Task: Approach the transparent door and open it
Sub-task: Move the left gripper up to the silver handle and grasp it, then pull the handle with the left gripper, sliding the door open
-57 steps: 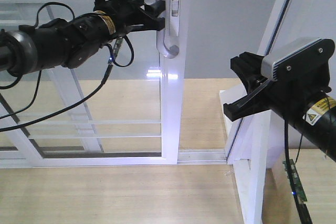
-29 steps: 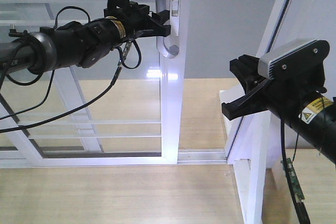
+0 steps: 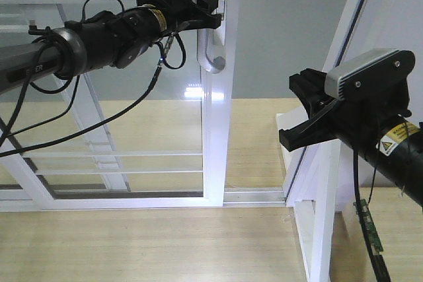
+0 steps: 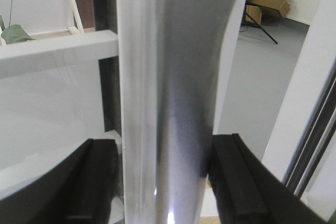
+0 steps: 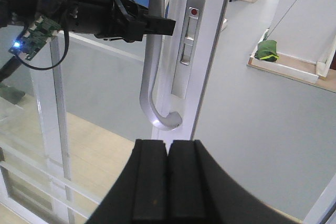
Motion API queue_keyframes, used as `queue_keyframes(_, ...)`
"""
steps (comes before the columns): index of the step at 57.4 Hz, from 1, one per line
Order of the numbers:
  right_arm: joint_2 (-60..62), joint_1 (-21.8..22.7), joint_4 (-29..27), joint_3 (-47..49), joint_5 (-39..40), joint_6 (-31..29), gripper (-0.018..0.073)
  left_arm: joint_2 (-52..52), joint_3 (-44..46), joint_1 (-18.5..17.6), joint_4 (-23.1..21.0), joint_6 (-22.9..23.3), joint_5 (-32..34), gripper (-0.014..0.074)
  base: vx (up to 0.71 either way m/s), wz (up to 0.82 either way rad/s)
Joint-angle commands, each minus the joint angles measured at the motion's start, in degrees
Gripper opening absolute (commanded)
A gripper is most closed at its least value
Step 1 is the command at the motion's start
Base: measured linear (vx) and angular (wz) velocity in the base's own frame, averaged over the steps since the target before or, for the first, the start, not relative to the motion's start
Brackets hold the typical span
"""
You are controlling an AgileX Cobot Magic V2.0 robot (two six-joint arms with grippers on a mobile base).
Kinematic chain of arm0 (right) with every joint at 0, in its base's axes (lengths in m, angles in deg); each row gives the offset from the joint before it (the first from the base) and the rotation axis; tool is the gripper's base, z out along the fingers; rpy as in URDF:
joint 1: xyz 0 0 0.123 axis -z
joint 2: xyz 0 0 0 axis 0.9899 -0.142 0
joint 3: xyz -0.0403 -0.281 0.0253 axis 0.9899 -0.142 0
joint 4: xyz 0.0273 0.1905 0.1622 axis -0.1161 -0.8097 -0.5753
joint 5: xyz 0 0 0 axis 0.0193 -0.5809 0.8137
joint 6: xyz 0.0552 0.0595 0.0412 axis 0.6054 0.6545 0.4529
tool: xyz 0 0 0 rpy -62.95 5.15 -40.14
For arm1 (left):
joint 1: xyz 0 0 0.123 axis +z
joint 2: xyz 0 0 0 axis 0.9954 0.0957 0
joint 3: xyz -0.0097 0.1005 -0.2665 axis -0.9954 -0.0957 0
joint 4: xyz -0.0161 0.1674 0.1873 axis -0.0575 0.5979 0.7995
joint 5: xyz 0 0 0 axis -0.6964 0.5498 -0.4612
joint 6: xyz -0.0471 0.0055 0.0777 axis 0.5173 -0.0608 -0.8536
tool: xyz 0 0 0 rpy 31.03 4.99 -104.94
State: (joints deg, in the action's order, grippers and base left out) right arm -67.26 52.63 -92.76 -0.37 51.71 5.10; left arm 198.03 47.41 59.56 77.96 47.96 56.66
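From where I stand, the biggest item is the tall clear-glass sliding door in a white frame with thin white cross rails. It's dead ahead of the robot on its floor track, handle stile about mid-view, grey floor showing past its right edge.

Handling, my read: heavy, rigid, and the pane is fragile and slick, so keep off the glass. It should roll along the track, so load it sideways, not toward the robot.

The grab point is the curved grey metal bar handle high on that stile (smooth tube, likely slippery, so hooking a finger behind it beats relying on pinch alone).

The left gripper is on the bar's upper straight run, black fingers spread to bar width, one each side. I can't tell if the pads actually bite.

The right gripper sits low right, pads pressed together, holding nothing.
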Motion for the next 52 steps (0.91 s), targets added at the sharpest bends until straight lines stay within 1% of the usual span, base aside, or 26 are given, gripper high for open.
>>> queue_keyframes(1, 0.72, 0.24, 0.24, 1.61, 5.1, -0.77, -0.0006, -3.33, 2.76, -0.37, -1.16, 0.6, 2.73, 0.0488, 0.0, 0.0)
queue_keyframes(5, 0.72, 0.24, 0.24, 1.61, 5.1, -0.77, -0.0006, -3.33, 2.76, -0.37, -1.16, 0.6, 1.94, 0.0466, 0.0, 0.0)
queue_keyframes(10, 0.72, 0.24, 0.24, 1.61, 5.1, -0.77, -0.0006, -3.33, 2.76, -0.37, -1.16, 0.6, 1.45, 0.0391, 0.0, 0.0)
queue_keyframes(14, 0.72, 0.24, 0.24, 1.61, 5.1, -0.77, -0.0006, -3.33, 2.76, -0.37, -1.16, 0.6, 1.66, 0.0299, 0.0, 0.0)
queue_keyframes(20, 0.72, 0.24, 0.24, 1.61, 5.1, -0.77, -0.0006, -3.33, 2.76, -0.37, -1.16, 0.6, 1.84, 0.0136, 0.0, 0.0)
queue_keyframes(23, 0.72, 0.24, 0.24, 1.61, 5.1, -0.77, -0.0006, -3.33, 2.76, -0.37, -1.16, 0.6, 1.25, 0.0058, 0.0, 0.0)
queue_keyframes(26, 0.72, 0.24, 0.24, 1.61, 5.1, -0.77, -0.0006, -3.73, 2.76, -0.31, -1.16, 0.6, -0.41, -0.0001, 0.0, 0.0)
queue_keyframes(37, 0.72, 0.24, 0.24, 1.61, 5.1, -0.77, -0.0004, -6.0, 2.76, -0.2, -1.16, 0.6, -10.28, -0.0003, 0.0, 0.0)
queue_keyframes(52, 0.72, 0.24, 0.24, 1.61, 5.1, -0.77, -0.0004, -8.16, 2.76, -0.12, -1.12, 0.6, -18.13, 0.0, 0.0, 0.0)
